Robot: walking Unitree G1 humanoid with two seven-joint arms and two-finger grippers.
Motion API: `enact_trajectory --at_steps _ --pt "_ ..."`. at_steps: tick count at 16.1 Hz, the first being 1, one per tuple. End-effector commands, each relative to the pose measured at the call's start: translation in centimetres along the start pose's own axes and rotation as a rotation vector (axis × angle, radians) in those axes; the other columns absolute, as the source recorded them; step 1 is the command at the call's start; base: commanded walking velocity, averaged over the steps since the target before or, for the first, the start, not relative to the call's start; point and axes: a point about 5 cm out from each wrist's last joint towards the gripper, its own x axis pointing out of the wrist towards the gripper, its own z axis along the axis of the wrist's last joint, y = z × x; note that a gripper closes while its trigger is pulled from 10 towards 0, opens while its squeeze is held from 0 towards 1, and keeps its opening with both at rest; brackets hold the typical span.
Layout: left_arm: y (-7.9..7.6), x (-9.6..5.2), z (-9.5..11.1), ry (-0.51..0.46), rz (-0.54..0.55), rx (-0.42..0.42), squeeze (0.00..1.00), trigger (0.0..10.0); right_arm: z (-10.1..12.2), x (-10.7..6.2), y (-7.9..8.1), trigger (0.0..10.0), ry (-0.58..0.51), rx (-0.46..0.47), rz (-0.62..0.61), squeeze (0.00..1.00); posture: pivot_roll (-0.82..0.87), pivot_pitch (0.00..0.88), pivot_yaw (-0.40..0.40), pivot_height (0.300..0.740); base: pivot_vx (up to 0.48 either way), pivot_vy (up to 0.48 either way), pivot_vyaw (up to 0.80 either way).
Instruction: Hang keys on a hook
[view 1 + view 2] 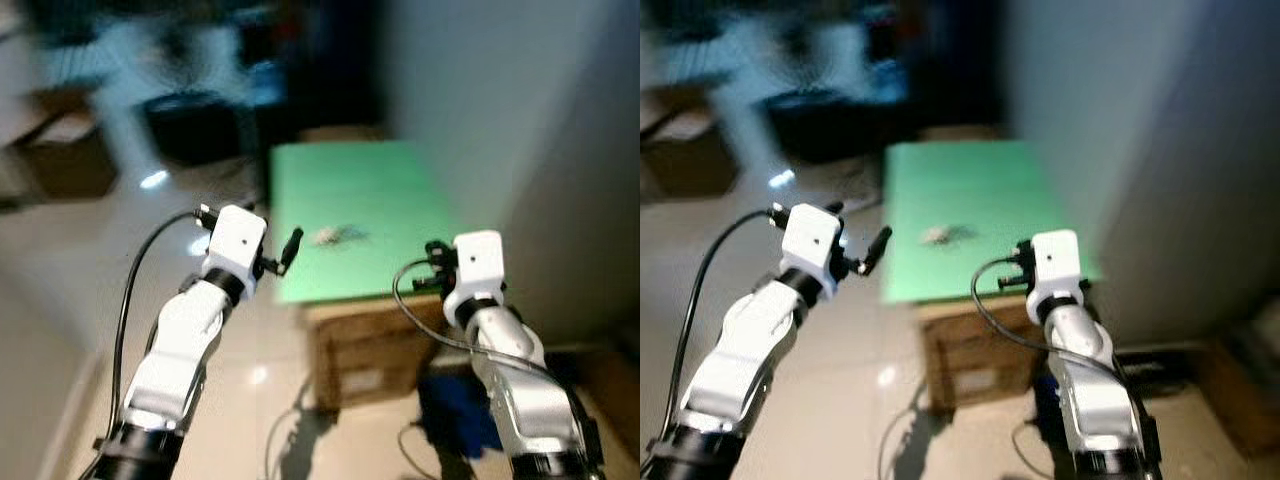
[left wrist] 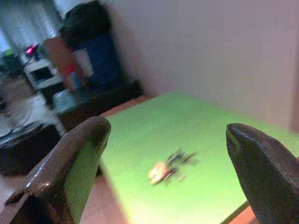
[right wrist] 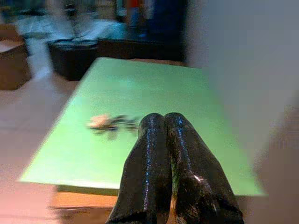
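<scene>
A small bunch of keys [image 1: 338, 235] with a pale tag lies on a green tabletop [image 1: 360, 185], near its middle. My left gripper [image 1: 290, 250] is raised at the table's near left corner, short of the keys, and its fingers [image 2: 70, 163] stand wide open with the keys [image 2: 169, 169] seen between them. My right gripper [image 3: 163, 135] is held up before the table's near right edge, fingers pressed together and empty, with the keys [image 3: 110, 122] ahead of it. The pictures are blurred.
The green top rests on a cardboard box [image 1: 370, 345]. A pale wall [image 1: 500, 110] runs along the table's right side. Dark bins [image 1: 195, 125] and brown boxes [image 1: 65, 155] stand at the far left. A blue object [image 1: 465, 405] lies on the floor near the box.
</scene>
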Motion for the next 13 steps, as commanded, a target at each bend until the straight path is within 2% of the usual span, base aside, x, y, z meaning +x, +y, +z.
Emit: enact_trajectory --at_steps 1,8,11,13 --pt "-0.09 0.08 -0.28 0.014 0.004 0.005 0.0 10.0 0.27 0.02 -0.23 10.0 0.008 -0.016 -0.01 0.0 -0.11 0.0 0.036 0.718 0.292 0.0 0.0" --pt "0.24 0.1 -0.34 0.018 0.019 0.026 0.0 10.0 0.29 -0.05 -0.25 10.0 0.028 -0.043 0.024 0.0 -0.11 0.0 0.031 0.718 0.295 0.0 0.0" --pt "0.26 0.17 -0.31 0.017 0.021 0.027 0.0 10.0 0.21 -0.09 0.18 10.0 0.042 -0.095 0.081 0.0 -0.11 0.0 0.029 0.718 0.294 0.0 0.0" --pt "0.42 0.1 -0.33 0.018 0.025 0.029 0.0 10.0 0.05 0.03 0.5 10.0 0.056 -0.134 0.104 0.0 -0.1 0.0 0.026 0.718 0.296 0.0 0.8"
